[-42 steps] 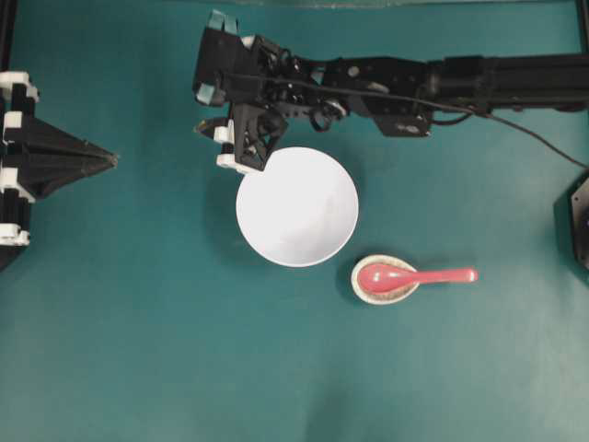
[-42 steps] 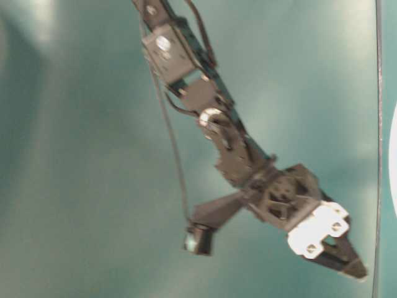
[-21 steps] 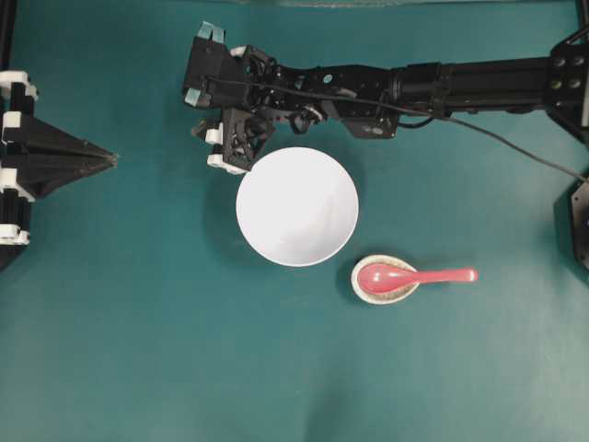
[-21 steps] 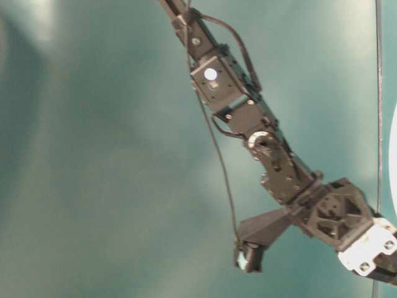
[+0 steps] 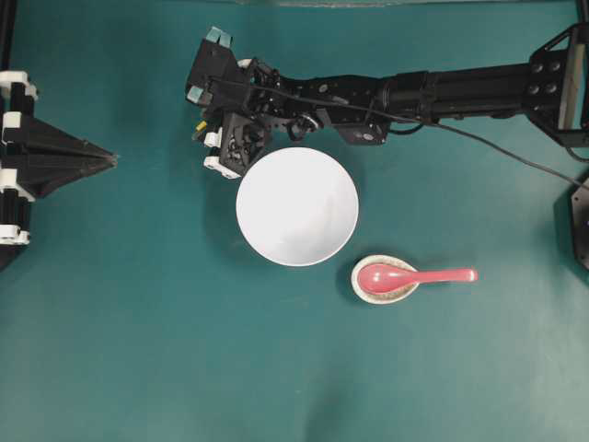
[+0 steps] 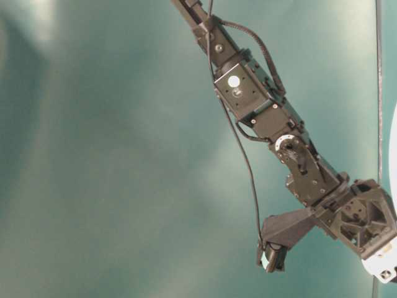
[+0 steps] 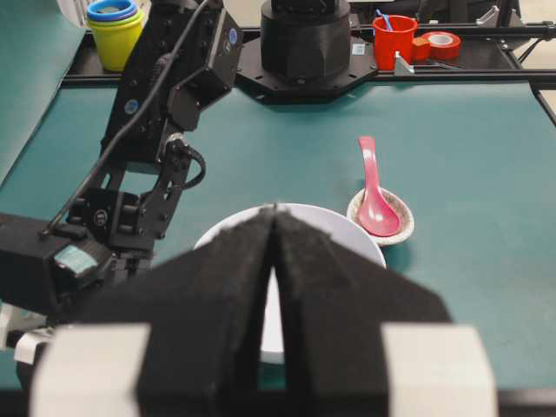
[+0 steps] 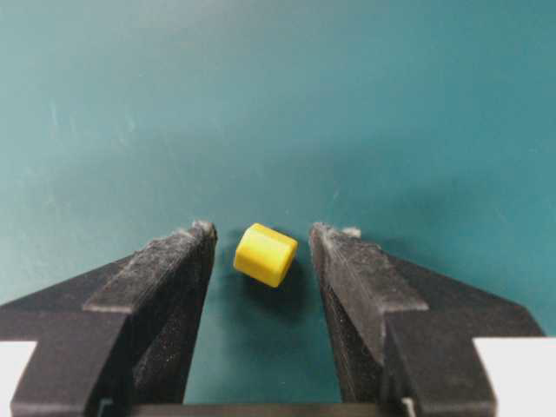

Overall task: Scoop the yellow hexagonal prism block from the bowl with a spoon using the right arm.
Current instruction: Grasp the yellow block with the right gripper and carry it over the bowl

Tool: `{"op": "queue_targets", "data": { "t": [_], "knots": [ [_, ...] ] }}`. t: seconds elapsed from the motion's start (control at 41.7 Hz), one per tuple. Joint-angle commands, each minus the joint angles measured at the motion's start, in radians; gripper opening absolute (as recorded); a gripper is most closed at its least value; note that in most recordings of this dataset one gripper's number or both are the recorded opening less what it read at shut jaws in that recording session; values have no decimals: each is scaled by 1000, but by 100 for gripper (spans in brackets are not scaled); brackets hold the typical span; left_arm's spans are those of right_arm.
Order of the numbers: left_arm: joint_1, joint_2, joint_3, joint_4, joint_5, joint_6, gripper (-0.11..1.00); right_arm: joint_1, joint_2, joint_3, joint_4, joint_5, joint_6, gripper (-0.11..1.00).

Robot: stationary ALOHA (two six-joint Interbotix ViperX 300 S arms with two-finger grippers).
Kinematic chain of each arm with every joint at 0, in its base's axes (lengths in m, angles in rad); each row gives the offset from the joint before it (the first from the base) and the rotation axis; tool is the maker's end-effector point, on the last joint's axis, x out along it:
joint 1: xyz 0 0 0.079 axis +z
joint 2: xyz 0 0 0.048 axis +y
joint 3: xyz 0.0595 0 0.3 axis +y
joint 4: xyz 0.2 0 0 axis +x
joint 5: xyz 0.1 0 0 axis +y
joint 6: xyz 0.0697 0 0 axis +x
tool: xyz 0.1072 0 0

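Observation:
The yellow hexagonal prism block (image 8: 265, 254) lies on the teal table, not in the bowl, between the fingertips of my right gripper (image 8: 263, 232). That gripper is open and neither finger touches the block. From overhead the block (image 5: 198, 126) is a yellow speck at the gripper, just off the upper left of the white bowl (image 5: 296, 206), which looks empty. The red-pink spoon (image 5: 419, 275) rests with its scoop in a small speckled dish, right of the bowl. My left gripper (image 5: 112, 160) is shut and empty at the left edge.
The right arm (image 5: 368, 92) stretches across the back of the table from the right. The speckled dish (image 5: 361, 289) sits close to the bowl's lower right. Stacked cups (image 7: 115, 30), a red cup (image 7: 395, 39) and a tape roll (image 7: 441, 42) stand beyond the table's far end.
The right gripper has come down beside the bowl's upper-left rim and now straddles the yellow block on the table. The left arm has not moved.

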Motion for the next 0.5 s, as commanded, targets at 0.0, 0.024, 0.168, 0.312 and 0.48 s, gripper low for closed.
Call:
{"op": "queue_targets", "data": {
  "t": [0.0,0.024,0.168,0.312,0.48],
  "knots": [
    [2,5,-25,2,-8,2,0,0,-23,-21,2,-12,2,53],
    [2,3,-25,2,-6,2,0,0,-23,-21,3,-12,2,53],
    [2,-2,-25,2,-6,2,0,0,-23,-21,3,-11,3,53],
    [2,-2,-25,2,-6,2,0,2,-21,-23,3,-8,3,47],
    [2,-2,-25,2,-8,2,0,9,-25,-21,3,-8,2,30]
  ]
}}
